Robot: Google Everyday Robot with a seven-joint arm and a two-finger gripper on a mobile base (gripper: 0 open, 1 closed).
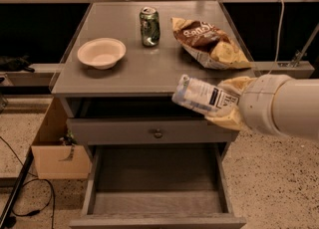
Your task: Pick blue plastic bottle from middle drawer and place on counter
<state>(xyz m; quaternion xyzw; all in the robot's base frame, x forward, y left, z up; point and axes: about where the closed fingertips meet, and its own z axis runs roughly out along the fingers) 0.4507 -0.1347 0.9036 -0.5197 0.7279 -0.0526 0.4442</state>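
My gripper (230,104) comes in from the right on a thick white arm and is shut on the blue plastic bottle (199,96). The bottle is clear with a white-and-bluish label. It lies tilted, its base end pointing left, level with the counter's front right edge. The counter (144,61) is the grey cabinet top. The middle drawer (157,183) stands pulled open below, its grey floor bare. My yellowish fingers (234,84) wrap the bottle's right end and hide its cap.
On the counter stand a white bowl (101,53) at the left, a green soda can (149,26) at the back middle, and a chip bag (209,44) at the right. A shut drawer front with a knob (157,133) sits above the open drawer. A cardboard box (55,146) stands left of the cabinet.
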